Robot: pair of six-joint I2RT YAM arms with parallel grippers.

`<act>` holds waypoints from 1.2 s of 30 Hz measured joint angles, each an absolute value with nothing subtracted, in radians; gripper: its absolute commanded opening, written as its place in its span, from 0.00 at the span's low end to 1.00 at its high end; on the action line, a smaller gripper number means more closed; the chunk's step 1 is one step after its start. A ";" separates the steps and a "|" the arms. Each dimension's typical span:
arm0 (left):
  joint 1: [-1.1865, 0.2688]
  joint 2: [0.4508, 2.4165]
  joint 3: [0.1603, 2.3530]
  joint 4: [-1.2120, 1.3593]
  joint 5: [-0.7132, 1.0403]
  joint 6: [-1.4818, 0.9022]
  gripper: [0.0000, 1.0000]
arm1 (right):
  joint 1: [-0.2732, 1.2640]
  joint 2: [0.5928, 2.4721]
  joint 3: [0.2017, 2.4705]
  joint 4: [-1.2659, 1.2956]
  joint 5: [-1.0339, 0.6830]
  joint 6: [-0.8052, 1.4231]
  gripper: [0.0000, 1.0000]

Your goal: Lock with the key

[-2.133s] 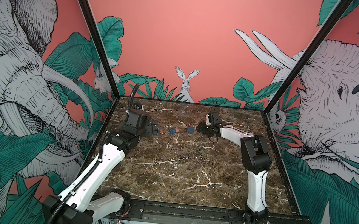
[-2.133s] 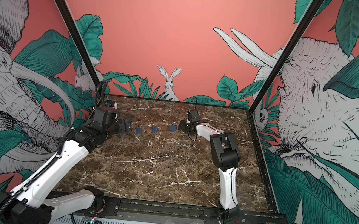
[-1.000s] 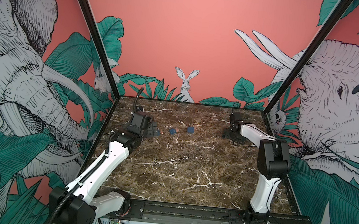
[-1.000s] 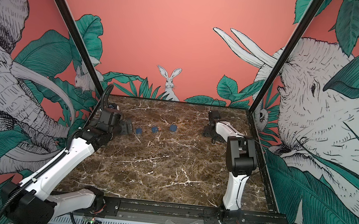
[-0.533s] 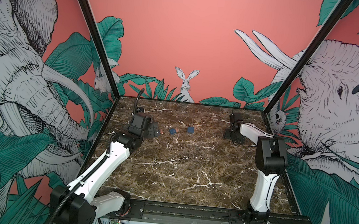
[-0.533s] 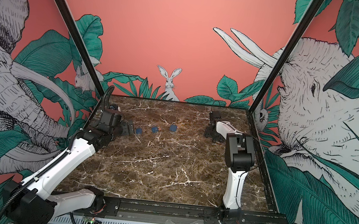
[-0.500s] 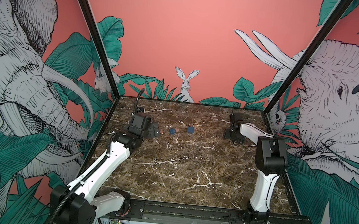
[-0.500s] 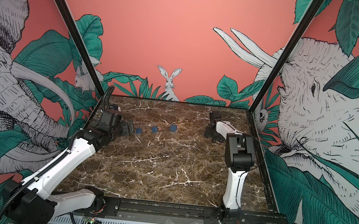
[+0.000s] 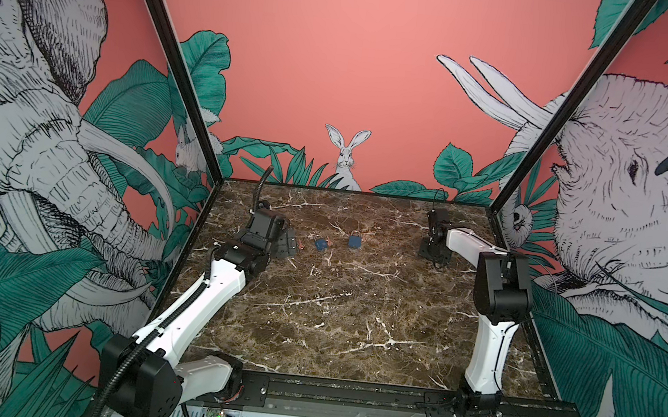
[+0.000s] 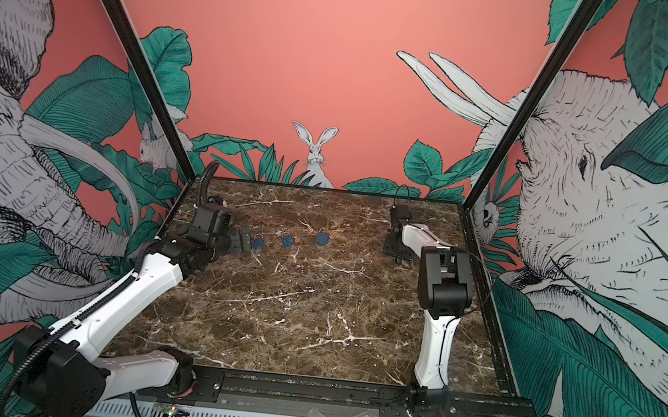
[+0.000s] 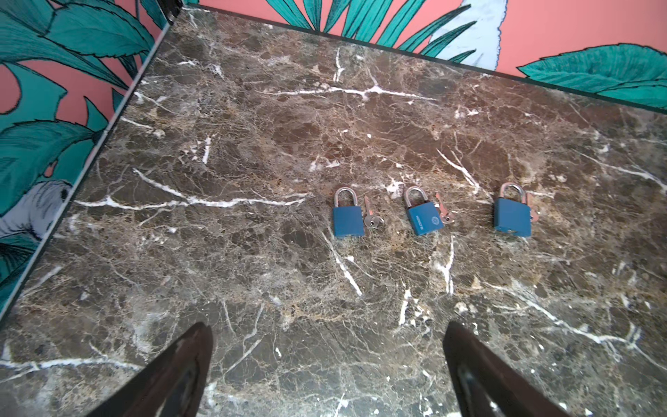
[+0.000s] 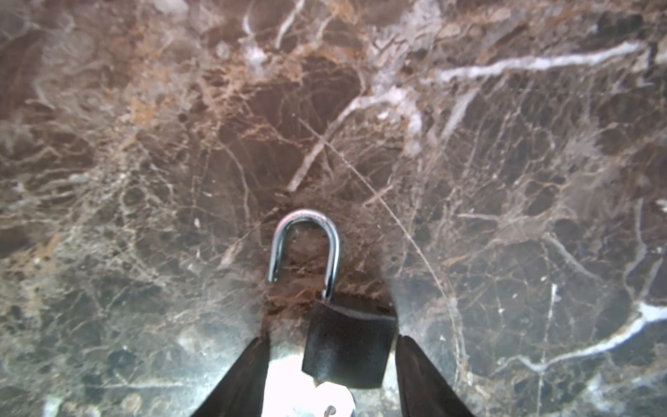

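In the right wrist view a dark padlock (image 12: pixel 348 343) lies on the marble with its silver shackle (image 12: pixel 306 245) swung open and a bright key head (image 12: pixel 334 399) at its base. My right gripper (image 12: pixel 332 341) straddles the lock body. One finger touches its side and the other stands a gap away, so the gripper is open. In both top views this gripper (image 9: pixel 432 254) points down at the back right and hides that lock. My left gripper (image 11: pixel 326 343) is wide open and empty, short of three blue padlocks (image 11: pixel 348 222) (image 11: pixel 424 216) (image 11: pixel 512 216), each with a key (image 11: pixel 371 216) beside it.
The three blue padlocks (image 10: pixel 259 243) (image 10: pixel 288 240) (image 10: pixel 322 238) lie in a row at the back of the marble table (image 10: pixel 313 320), just right of the left gripper (image 10: pixel 243 239). Printed walls close off the left, back and right sides.
The right gripper's jaws have narrowed around the padlock body during the last second. Two seconds ago that arm was near the middle; it has swung to the back right. The left gripper stays wide open.
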State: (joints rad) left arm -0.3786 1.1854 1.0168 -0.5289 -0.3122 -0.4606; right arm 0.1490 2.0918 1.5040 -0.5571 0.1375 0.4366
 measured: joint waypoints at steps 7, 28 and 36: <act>-0.379 1.182 1.017 -0.530 -0.317 -0.447 0.99 | 0.145 2.091 1.497 -0.546 0.116 0.435 0.45; -0.379 1.191 1.014 -0.517 -0.253 -0.438 0.99 | 0.121 2.046 1.414 -0.443 -0.003 0.354 0.13; -0.379 1.185 1.001 -0.496 -0.172 -0.406 0.99 | 0.121 2.001 1.348 -0.392 -0.104 0.295 0.12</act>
